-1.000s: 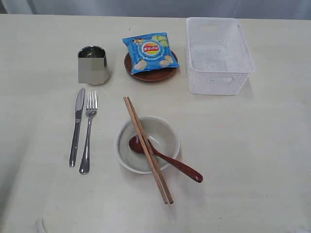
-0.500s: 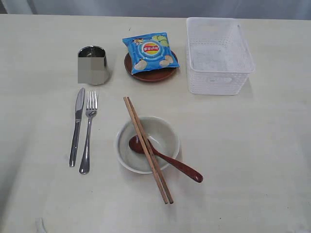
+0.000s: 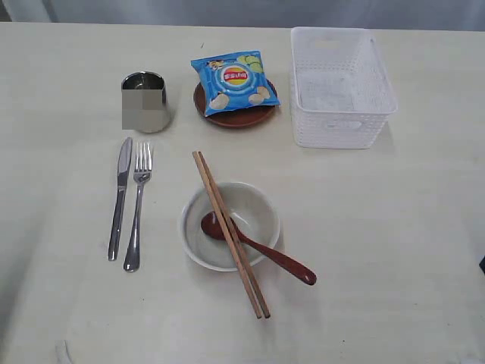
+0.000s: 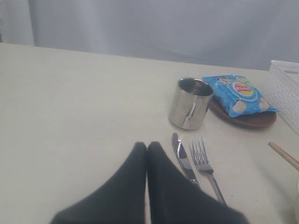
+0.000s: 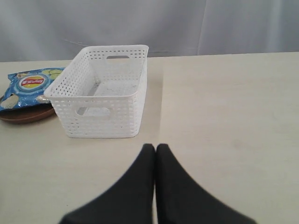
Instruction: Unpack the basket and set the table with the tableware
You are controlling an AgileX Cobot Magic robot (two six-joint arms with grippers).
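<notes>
Left gripper and right gripper are both pinched shut on nothing and clear of the layout, fittingly I judge: white perforated plastic basket stands empty on the pale cream table, with steel knife, steel fork and steel cup left of the pale round bowl bearing wooden chopsticks and reddish-brown spoon, dark brown plate under blue chip bag.

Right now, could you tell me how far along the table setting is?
Done: the basket looks empty; knife, fork, cup, bowl with chopsticks and spoon, and plate under the chip bag are on the table. In hand: nothing; the left gripper and right gripper are shut and empty. Left: nothing obvious.
</notes>
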